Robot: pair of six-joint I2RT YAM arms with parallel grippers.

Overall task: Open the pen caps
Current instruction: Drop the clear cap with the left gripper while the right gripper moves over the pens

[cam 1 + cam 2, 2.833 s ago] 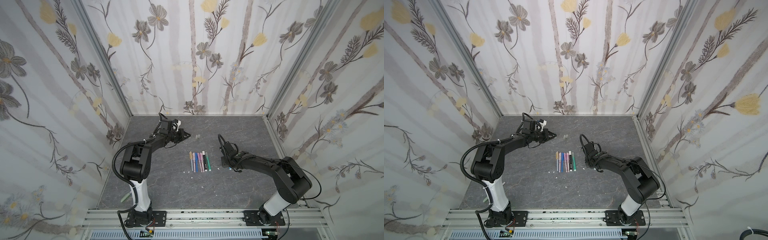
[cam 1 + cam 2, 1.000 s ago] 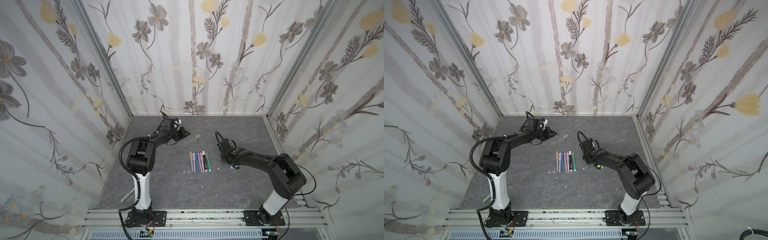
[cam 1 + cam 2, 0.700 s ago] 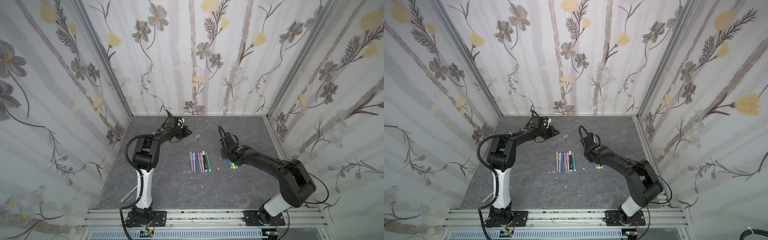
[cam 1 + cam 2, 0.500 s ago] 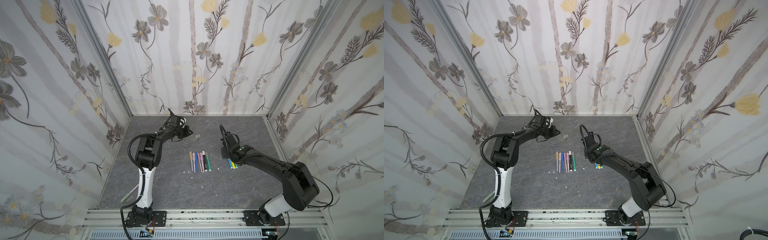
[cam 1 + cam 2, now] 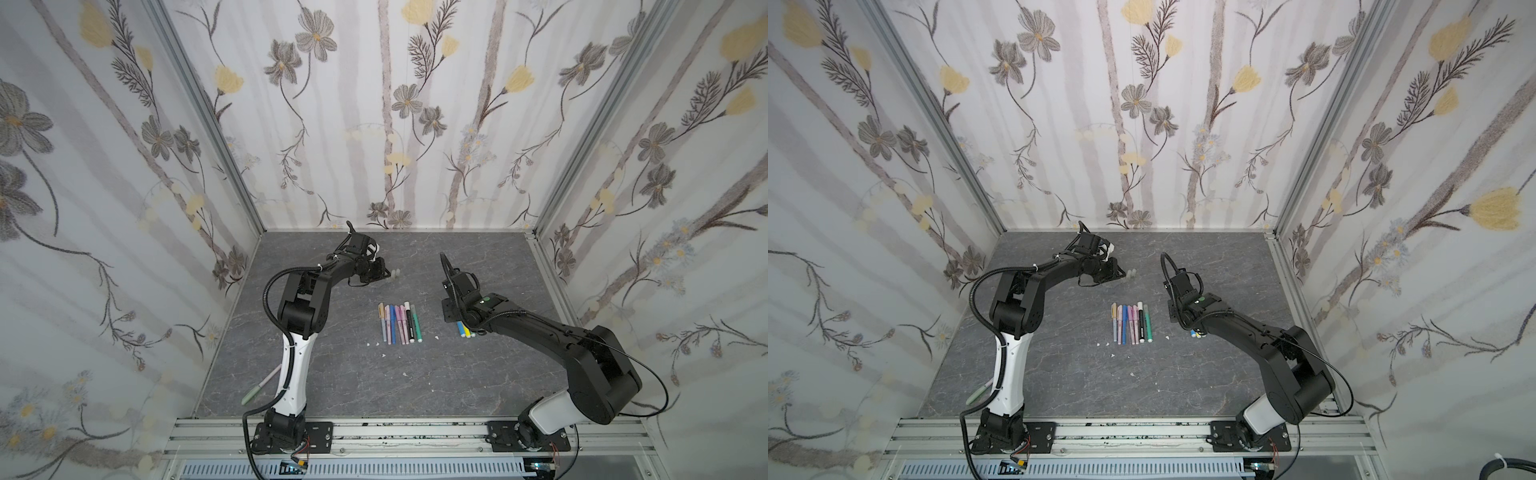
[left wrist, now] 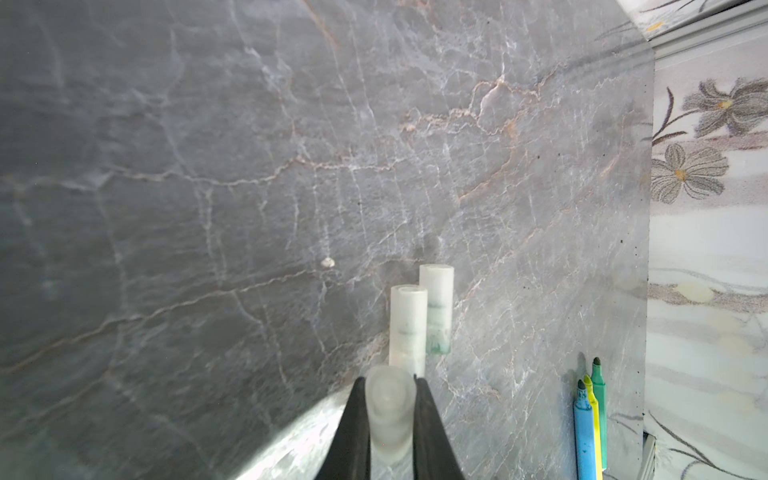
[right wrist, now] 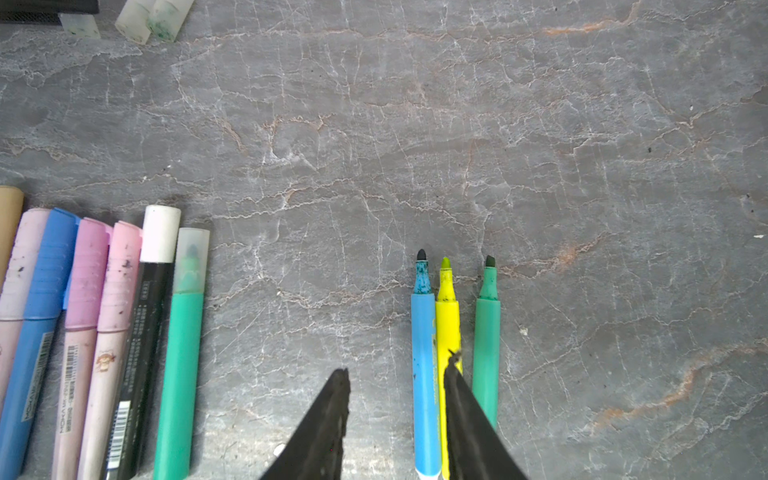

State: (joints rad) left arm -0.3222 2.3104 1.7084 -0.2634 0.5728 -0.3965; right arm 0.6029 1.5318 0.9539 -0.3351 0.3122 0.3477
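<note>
left gripper (image 5: 381,272): left of centre, pinching cap (image 6: 388,419) | right gripper (image 7: 397,365): right of centre, jaws parted (empty)

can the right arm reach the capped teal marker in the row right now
Probably yes: the right gripper is open and empty, with only bare table between it and the teal marker.

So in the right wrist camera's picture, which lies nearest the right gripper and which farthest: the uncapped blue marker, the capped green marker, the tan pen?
1. The uncapped blue marker, beside the right gripper.
2. The capped green marker, at the row's near end.
3. The tan pen, at the row's far end.
</note>
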